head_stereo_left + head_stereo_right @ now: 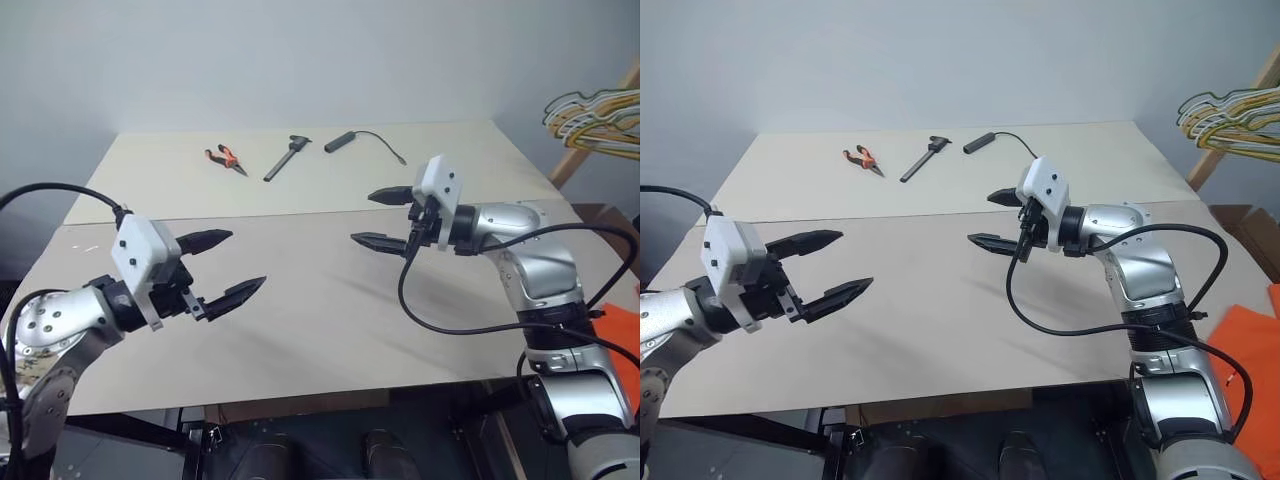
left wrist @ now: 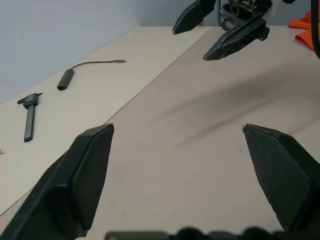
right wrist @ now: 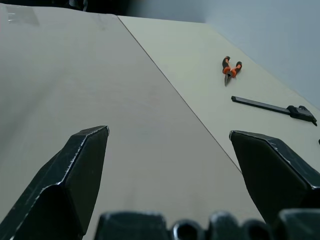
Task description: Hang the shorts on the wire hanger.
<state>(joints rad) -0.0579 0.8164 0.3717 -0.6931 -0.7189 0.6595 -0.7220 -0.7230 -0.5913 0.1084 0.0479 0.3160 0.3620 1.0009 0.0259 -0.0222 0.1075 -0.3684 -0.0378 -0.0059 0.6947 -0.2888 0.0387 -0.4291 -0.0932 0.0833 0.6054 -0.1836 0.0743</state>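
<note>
Two pincers hang over the pale surface [image 1: 330,330] in the head views, the left pincer [image 1: 220,265] and the right pincer [image 1: 382,218] both spread wide and empty, tips turned toward each other, while pliers [image 1: 225,158], a caliper [image 1: 286,157] and a black cable [image 1: 362,138] lie at the far edge, bunched hangers [image 1: 598,115] sit off to the right, and the shorts [image 1: 1244,355] lie low beyond the surface's right edge. The left wrist view looks between its open fingers [image 2: 75,185] at the right pincer, with an orange corner of the shorts just beyond it. The right wrist view shows its spread fingers [image 3: 70,175] above bare surface, pliers and caliper well apart.
</note>
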